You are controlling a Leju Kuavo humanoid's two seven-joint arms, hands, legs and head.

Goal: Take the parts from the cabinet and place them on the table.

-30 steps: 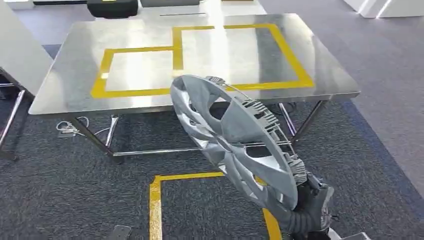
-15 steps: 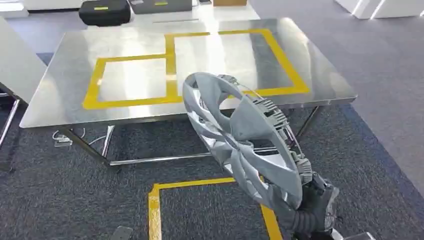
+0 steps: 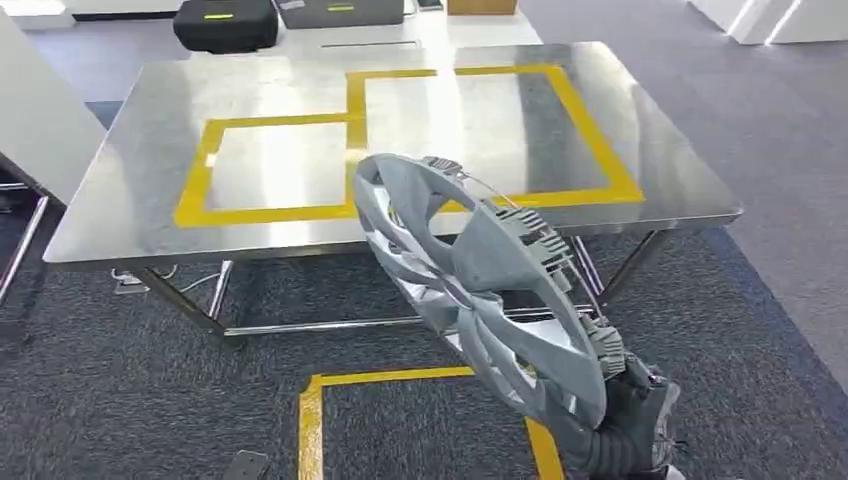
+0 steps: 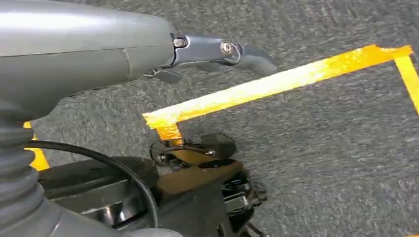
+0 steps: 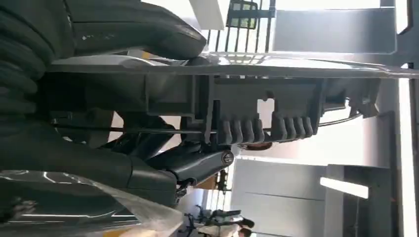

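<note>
A silver-grey wheel cover [image 3: 480, 290] hangs tilted on edge in front of the steel table [image 3: 150, 150], its upper part overlapping the tabletop in the head view. My right hand [image 3: 625, 430] grips the cover's lower rim at the bottom right of the head view. In the right wrist view the cover's rim with its ribbed clips [image 5: 267, 106] lies between the thumb and dark fingers of that hand [image 5: 148, 163]. My left hand [image 4: 212, 52] hangs over the grey carpet with a finger stretched out and nothing in it. Yellow tape [image 3: 350, 120] marks two joined rectangles on the bare tabletop.
A black case [image 3: 225, 22] and a grey box [image 3: 340, 10] sit beyond the table's far edge. A white panel [image 3: 30, 110] stands at the left. Yellow floor tape [image 3: 380, 378] frames a square in front of the table. The table's metal legs and crossbar [image 3: 300, 325] run underneath.
The whole picture has shifted a little, so the camera has moved and the table looks slightly nearer. The wheel cover stays in my right hand at the same tilt.
</note>
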